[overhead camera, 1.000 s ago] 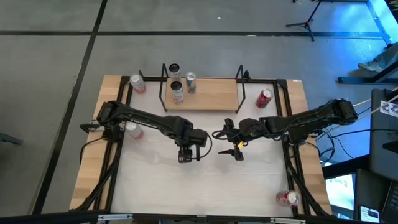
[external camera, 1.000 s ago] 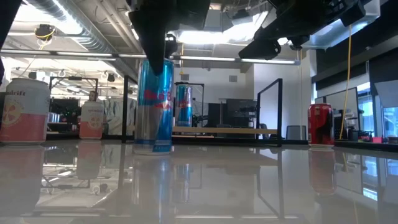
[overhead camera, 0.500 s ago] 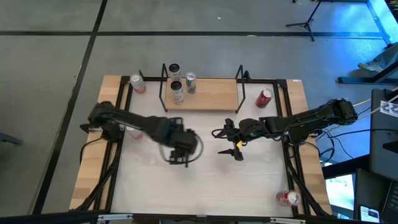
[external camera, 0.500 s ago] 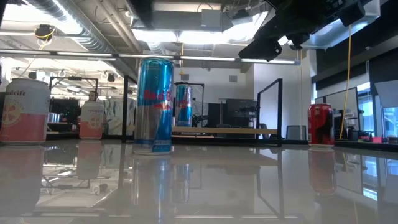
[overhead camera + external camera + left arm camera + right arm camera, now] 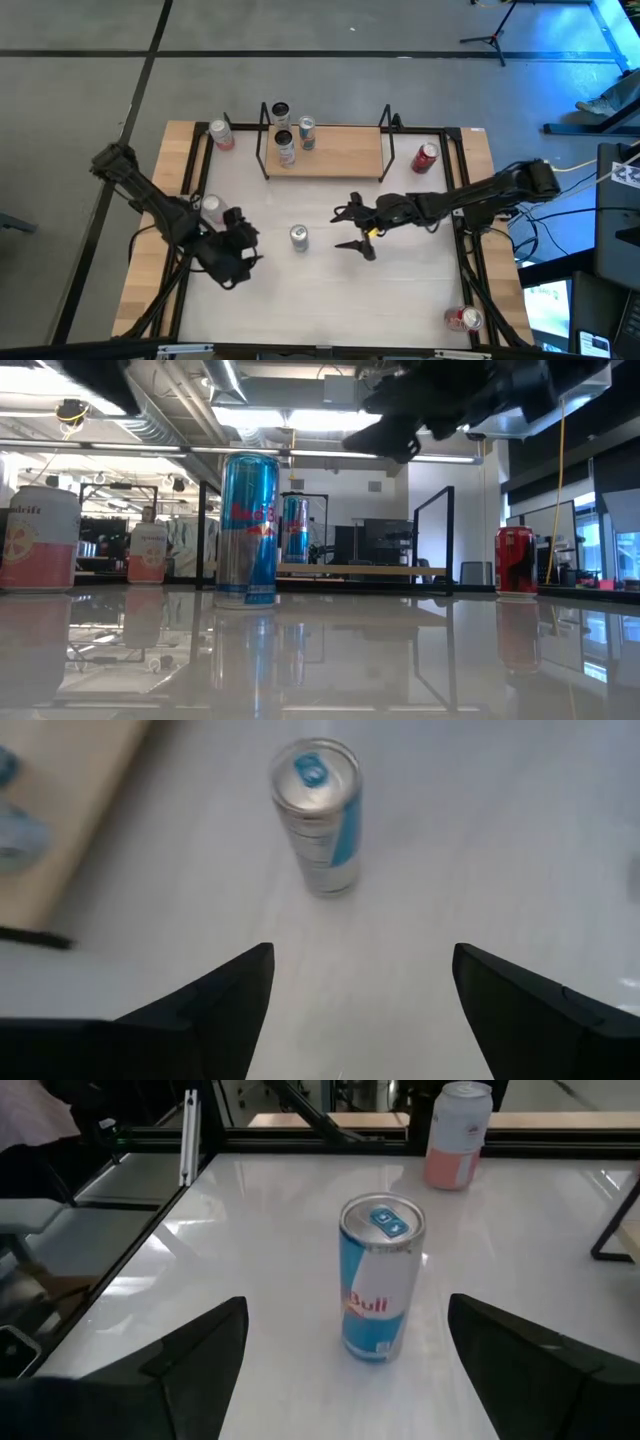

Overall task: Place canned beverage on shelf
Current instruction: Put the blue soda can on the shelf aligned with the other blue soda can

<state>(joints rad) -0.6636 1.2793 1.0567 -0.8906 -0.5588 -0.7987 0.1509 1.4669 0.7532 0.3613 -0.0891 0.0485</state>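
A tall blue and silver can (image 5: 298,236) stands upright on its base on the white table, about mid-table; it also shows in the low view (image 5: 248,530). The shelf (image 5: 340,155), a light-wood board on a black wire frame, stands at the far edge with two cans (image 5: 286,148) on its left part. My left gripper (image 5: 240,250) is open and empty to the left of the blue can (image 5: 318,815). My right gripper (image 5: 350,228) is open and empty just right of the can (image 5: 380,1280), its fingers pointing at it.
A third can (image 5: 279,112) stands by the shelf's far left post. Pink cans stand at the far left (image 5: 220,133) and mid left (image 5: 212,208). A red can (image 5: 425,157) stands right of the shelf, and another (image 5: 463,318) stands at the near right corner.
My left gripper has come off the top of the blue can and drawn back toward the table's left edge and a little nearer. The can stays upright where it stood. My right gripper has moved a little toward the left, toward the can.
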